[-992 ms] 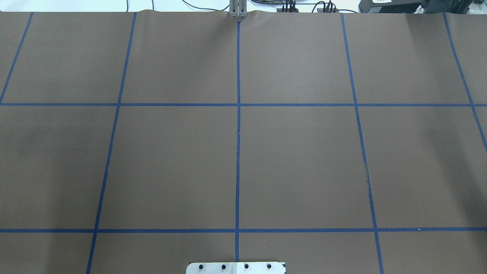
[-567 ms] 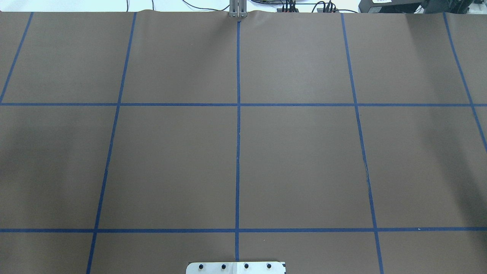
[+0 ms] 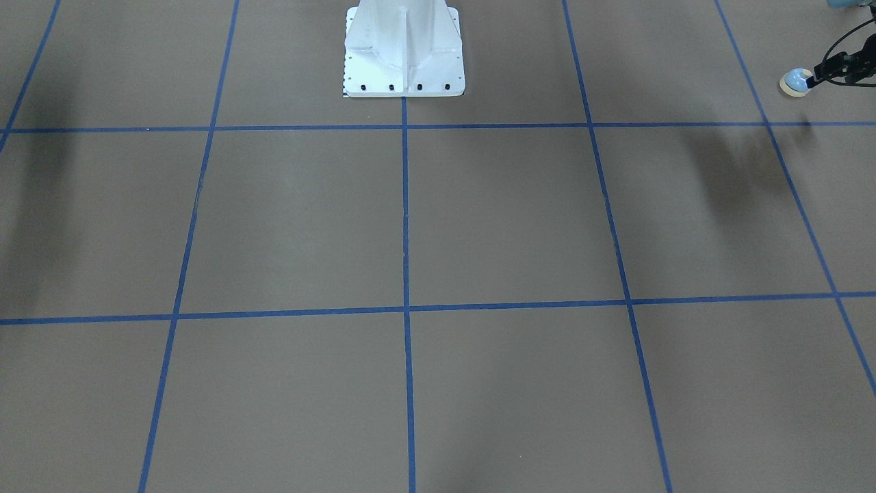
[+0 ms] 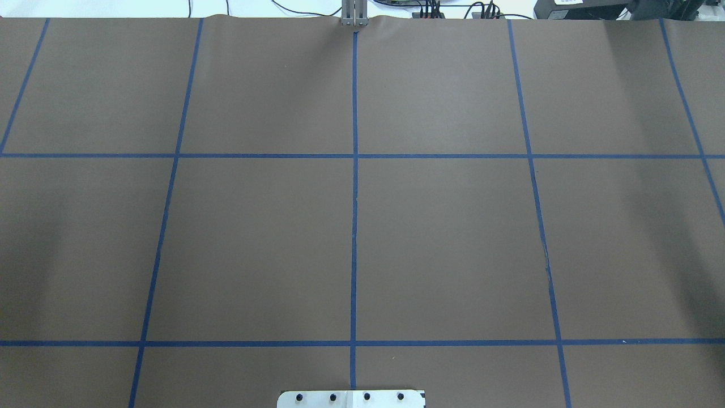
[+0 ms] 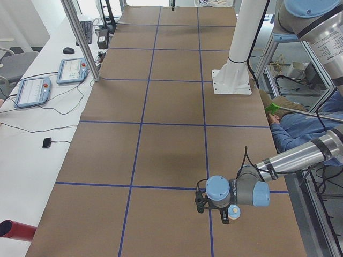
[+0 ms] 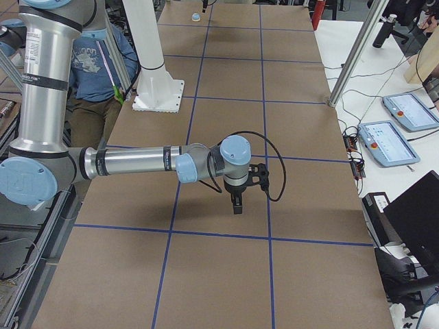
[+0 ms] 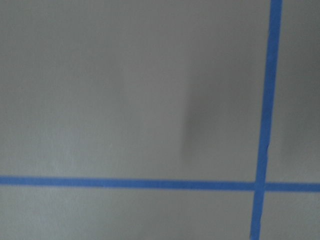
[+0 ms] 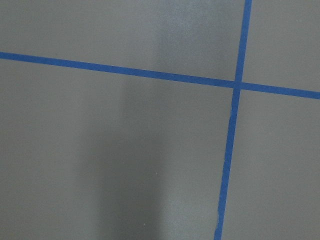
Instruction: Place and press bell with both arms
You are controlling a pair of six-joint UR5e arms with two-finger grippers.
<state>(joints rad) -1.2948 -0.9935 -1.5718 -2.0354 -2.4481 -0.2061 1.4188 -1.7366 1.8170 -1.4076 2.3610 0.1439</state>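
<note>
The bell [image 3: 792, 83], light blue dome on a cream base, is at the far right of the front-facing view, near the robot's side of the table. My left gripper [image 3: 812, 80] is open near it, above the brown table. It also shows in the exterior left view [image 5: 234, 212] under the near arm's wrist, and far off in the exterior right view [image 6: 195, 17]. My right gripper [image 6: 236, 208] points down over the table; I cannot tell whether it is open. Both wrist views show only table and blue tape.
The white pedestal [image 3: 404, 48] stands at the table's robot-side edge. Blue tape lines grid the brown table [image 4: 453, 243]. Tablets [image 5: 32, 91] and cables lie on the white bench. A seated person [image 5: 300, 128] is beside the table. A red object [image 5: 13, 229] lies near.
No arm or bell shows in the overhead view. Only the faint shadows at its left and right edges have shifted slightly.
</note>
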